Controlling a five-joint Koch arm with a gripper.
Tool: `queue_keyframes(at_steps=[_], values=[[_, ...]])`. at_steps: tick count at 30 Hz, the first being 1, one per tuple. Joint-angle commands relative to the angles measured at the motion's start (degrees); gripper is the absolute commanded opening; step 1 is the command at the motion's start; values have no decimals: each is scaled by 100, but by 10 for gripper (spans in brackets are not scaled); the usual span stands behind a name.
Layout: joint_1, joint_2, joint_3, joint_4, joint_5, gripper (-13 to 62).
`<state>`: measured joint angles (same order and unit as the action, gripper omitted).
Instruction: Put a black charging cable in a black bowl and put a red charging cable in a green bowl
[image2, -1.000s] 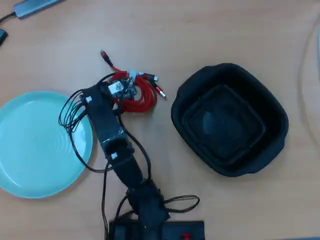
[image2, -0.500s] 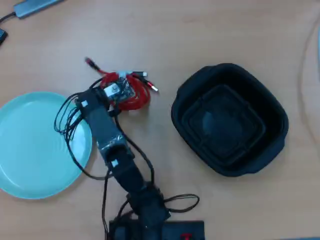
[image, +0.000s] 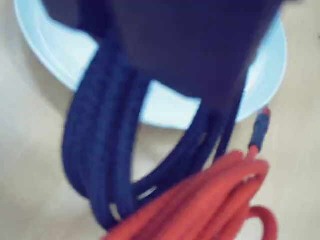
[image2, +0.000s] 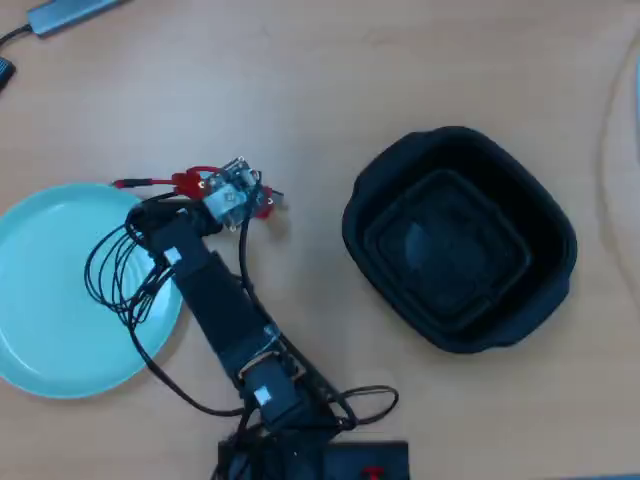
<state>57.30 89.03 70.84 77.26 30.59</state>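
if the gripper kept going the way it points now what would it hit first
Probably the green bowl. In the wrist view the bowl's rim lies straight ahead past the dangling red cable. The view is blurred, so depth is uncertain.

Bare table (image2: 300, 100) between green bowl (image2: 50, 300) and black bowl (image2: 460, 250)

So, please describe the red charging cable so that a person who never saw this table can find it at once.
Start at the big mint-green bowl on the left of the overhead view. Just past its upper right rim the arm's end effector sits, and the red charging cable hangs bunched at it, one plug end pointing left. It is the only bright red thing; the wires nearby are thin and black.
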Motion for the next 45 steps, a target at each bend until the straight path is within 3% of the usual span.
queue_keyframes(at_steps=[1,36,45], values=[[-62,483,-237,-9,-114,-61],[0,2698,-211,-62,-2733,-62],[-9,3876,448,-18,-3032,-63]])
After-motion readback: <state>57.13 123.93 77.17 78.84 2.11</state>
